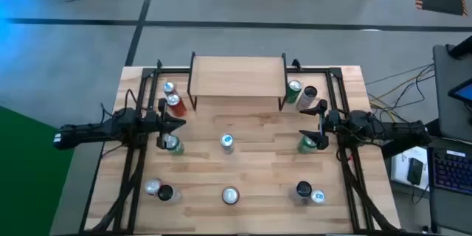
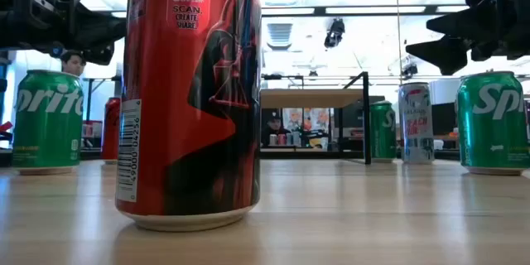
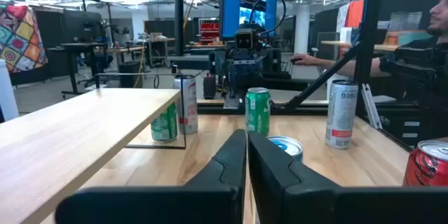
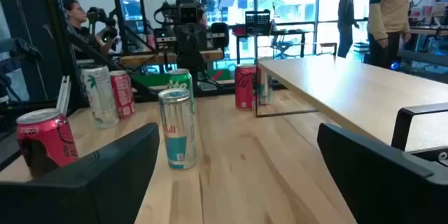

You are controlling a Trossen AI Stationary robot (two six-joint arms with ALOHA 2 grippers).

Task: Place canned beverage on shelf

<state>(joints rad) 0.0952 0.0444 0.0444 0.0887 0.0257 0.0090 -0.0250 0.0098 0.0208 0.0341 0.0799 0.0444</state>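
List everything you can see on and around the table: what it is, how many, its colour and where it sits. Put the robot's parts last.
table: one, light wood with a black frame, under everything
shelf: one, light-wood top on black legs, far middle of the table, no can on it
green cans: three; by the left gripper, by the right gripper, at the shelf's right end
red cans: three; left of the shelf, near-edge middle, near-left
slim pale can: one, table centre
other cans: five, colours unclear; one left of the shelf, one right of it, one near-left, two near-right
left gripper: dark, shut, left side
right gripper: dark, open, right side
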